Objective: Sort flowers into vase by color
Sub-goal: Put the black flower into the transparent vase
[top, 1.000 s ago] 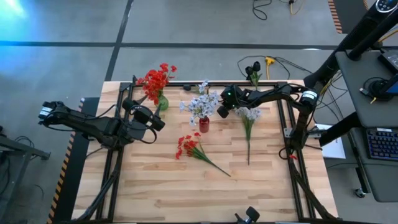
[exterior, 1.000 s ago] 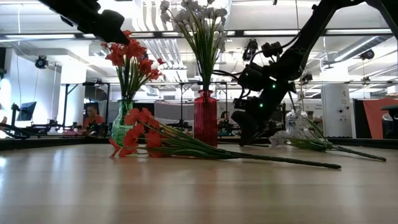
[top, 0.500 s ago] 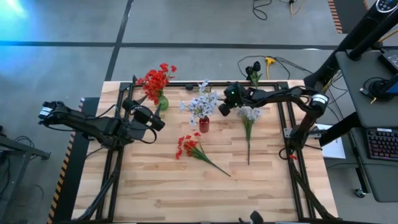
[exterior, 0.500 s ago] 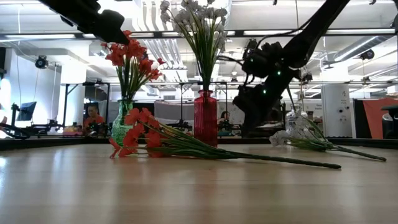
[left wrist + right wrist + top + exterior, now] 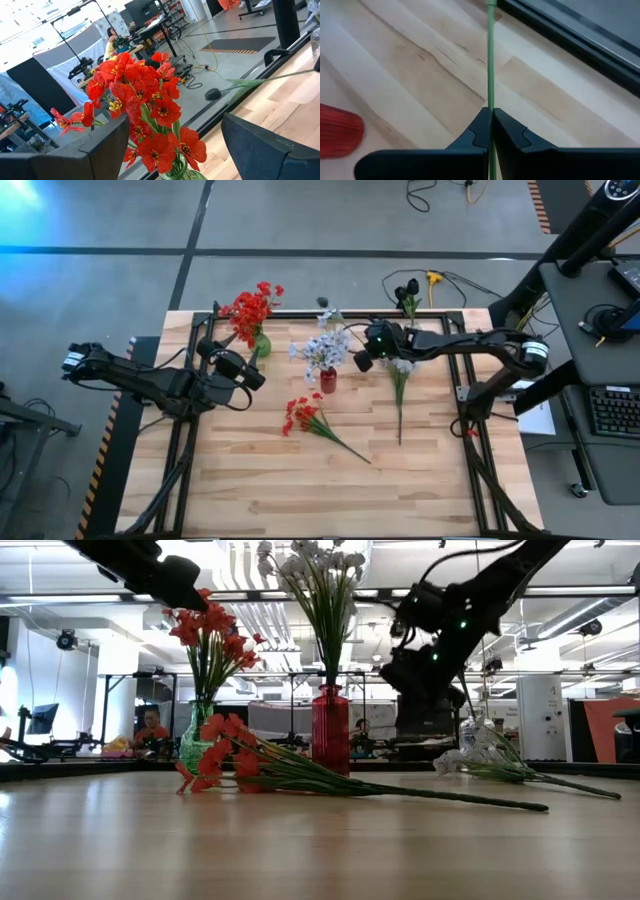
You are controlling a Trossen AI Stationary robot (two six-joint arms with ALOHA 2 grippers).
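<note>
Gripping a thin green stem (image 5: 491, 65) in shut jaws, the right gripper (image 5: 362, 362) hovers beside the red vase (image 5: 328, 379), while red flowers (image 5: 300, 416) and pale flowers (image 5: 402, 366) remain on the worktop (image 5: 300, 490); the left gripper (image 5: 253, 377) waits with jaws apart and empty.

A grey concrete floor (image 5: 300, 220) crossed by dark lines surrounds the wooden table (image 5: 300, 480). At three o'clock stands a desk (image 5: 600, 360) with a keyboard (image 5: 610, 412); cables (image 5: 440, 280) trail at one o'clock. Across the room, ceiling strip lights (image 5: 560, 592) glow, and a seated person (image 5: 150, 730) shows at nine o'clock.
</note>
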